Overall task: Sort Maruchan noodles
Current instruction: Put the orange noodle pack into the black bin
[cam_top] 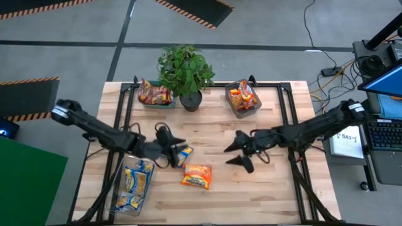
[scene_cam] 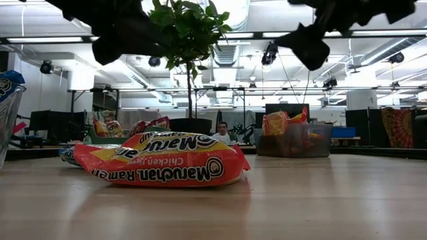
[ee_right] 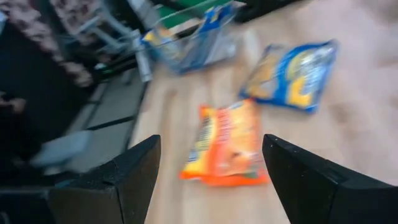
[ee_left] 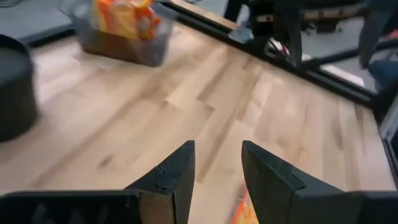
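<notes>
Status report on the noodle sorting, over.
Left gripper open over blue packet. Right gripper open, empty. Orange packet loose mid-table. Nothing blocking it.

Orange pkt flat mid-table, blue pkt beside.

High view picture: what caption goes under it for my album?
Two robot grippers, left and right, hover by the orange noodle packet.

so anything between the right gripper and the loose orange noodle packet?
No. In the high view, only bare wooden table separates the open right gripper from the flat orange plastic noodle packet.
</notes>
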You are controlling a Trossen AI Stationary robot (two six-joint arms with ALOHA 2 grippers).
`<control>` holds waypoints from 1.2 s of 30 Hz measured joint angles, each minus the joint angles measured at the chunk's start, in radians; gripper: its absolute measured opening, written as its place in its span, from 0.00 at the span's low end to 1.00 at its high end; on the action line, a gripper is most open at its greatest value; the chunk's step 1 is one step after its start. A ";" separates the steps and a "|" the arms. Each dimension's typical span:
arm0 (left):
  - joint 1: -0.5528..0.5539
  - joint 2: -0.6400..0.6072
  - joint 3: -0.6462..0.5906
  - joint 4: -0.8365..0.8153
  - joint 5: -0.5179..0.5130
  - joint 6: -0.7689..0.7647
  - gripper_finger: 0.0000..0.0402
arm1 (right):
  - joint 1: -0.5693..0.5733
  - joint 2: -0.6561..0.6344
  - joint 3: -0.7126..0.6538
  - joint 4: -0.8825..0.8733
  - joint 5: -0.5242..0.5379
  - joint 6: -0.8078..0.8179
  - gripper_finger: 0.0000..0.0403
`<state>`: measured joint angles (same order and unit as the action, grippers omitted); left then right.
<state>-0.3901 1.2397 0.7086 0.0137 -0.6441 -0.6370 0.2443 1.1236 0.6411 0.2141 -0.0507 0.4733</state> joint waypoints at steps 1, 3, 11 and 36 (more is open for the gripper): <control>-0.013 0.023 0.000 0.017 0.000 0.000 0.29 | 0.000 0.026 0.021 -0.001 -0.027 0.021 0.67; -0.029 0.065 0.000 0.043 0.000 0.000 0.29 | 0.004 0.078 0.066 -0.023 -0.082 0.060 0.67; -0.044 0.151 0.058 0.021 0.042 0.019 0.29 | 0.047 0.277 0.321 -0.485 -0.140 0.120 0.67; -0.107 0.635 0.592 -0.485 0.313 0.184 0.29 | 0.381 0.180 0.310 -0.931 0.140 0.250 0.67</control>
<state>-0.4973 1.8745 1.3004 -0.4717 -0.3308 -0.4526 0.6254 1.3040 0.9511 -0.7165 0.0890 0.7232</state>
